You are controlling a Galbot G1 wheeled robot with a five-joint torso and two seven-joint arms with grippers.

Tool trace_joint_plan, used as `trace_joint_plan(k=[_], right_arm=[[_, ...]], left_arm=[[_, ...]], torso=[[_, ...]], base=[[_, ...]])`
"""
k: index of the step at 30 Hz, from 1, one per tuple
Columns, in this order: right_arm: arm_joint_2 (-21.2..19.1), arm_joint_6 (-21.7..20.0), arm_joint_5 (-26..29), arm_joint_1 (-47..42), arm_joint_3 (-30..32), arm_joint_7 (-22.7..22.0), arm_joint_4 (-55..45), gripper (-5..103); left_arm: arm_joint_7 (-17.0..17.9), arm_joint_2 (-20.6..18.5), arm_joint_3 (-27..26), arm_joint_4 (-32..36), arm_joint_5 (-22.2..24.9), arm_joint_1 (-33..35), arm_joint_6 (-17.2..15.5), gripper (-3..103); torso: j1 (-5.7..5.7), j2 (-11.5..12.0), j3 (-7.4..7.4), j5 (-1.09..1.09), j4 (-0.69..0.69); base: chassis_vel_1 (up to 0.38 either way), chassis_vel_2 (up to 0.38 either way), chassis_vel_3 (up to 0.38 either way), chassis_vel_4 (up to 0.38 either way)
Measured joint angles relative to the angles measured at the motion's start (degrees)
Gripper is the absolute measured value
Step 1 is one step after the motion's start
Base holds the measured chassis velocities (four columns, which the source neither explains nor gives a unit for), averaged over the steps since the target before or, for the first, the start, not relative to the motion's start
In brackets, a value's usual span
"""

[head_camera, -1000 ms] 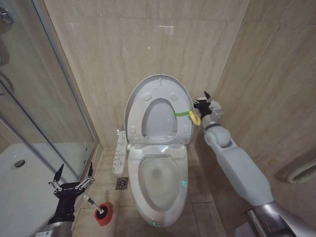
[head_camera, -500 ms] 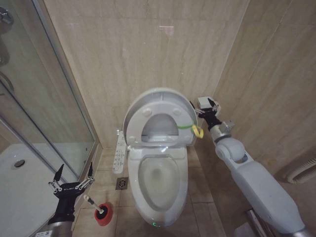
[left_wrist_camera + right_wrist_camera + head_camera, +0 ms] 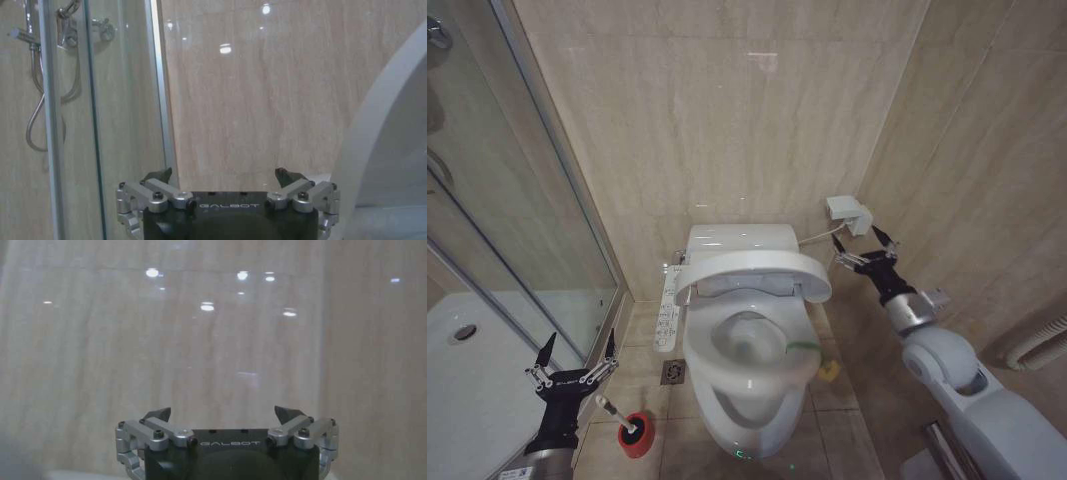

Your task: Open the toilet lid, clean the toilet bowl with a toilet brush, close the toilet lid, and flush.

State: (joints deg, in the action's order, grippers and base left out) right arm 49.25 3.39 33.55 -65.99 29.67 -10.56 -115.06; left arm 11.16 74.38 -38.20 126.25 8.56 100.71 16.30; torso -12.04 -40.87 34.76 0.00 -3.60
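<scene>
The toilet lid (image 3: 753,277) hangs partway down, tipped forward over the toilet bowl (image 3: 749,372), its rim level across the middle of the scene and the bowl's oval opening in sight under it. The right gripper (image 3: 865,255) sits just right of the lid's right edge, fingers spread and empty, not touching it. The left gripper (image 3: 573,366) waits near left, low by the shower glass, fingers spread too, just above the toilet brush (image 3: 616,415) standing in its red holder cup (image 3: 637,436) on the floor tiles. One lid, one bowl, one brush, one cup. The lid looks like glossy rigid plastic, light but slippery, likely to drop on its hinge if let go; the rim edge or the green-yellow band (image 3: 801,345), dangling near the bowl's right side, seems the sensible purchase. The brush's thin handle looks light and stiff; pinch it mid-shaft.
</scene>
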Motion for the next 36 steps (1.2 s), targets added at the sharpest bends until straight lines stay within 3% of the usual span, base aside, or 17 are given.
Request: trace_joint_plan(k=[6, 18, 25, 36], right_arm=[[3.59, -3.09, -1.24, 1.78, -1.04, -5.93, -0.62, 100], [7.82, -5.79, -7.61, -0.35, -2.58, -11.60, 1.49, 100], [11.30, -4.09, -8.86, -2.27, -2.81, -12.19, 3.14, 100], [17.57, -1.42, -12.10, -6.65, -1.87, -9.40, 2.02, 100]], left_arm=[[0.00, 0.00, 0.00, 0.00, 0.00, 0.00, 0.00, 100], [0.00, 0.00, 0.00, 0.00, 0.00, 0.00, 0.00, 100], [0.00, 0.00, 0.00, 0.00, 0.00, 0.00, 0.00, 100], [0.00, 0.00, 0.00, 0.00, 0.00, 0.00, 0.00, 100]], torso=[[-0.01, 0.00, 0.01, 0.00, 0.03], [-0.01, 0.00, 0.01, -0.01, 0.00], [-0.01, 0.00, 0.01, -0.01, 0.01], [-0.01, 0.00, 0.01, -0.01, 0.01]], base=[[0.000, 0.000, 0.000, 0.000], [0.000, 0.000, 0.000, 0.000], [0.000, 0.000, 0.000, 0.000], [0.000, 0.000, 0.000, 0.000]])
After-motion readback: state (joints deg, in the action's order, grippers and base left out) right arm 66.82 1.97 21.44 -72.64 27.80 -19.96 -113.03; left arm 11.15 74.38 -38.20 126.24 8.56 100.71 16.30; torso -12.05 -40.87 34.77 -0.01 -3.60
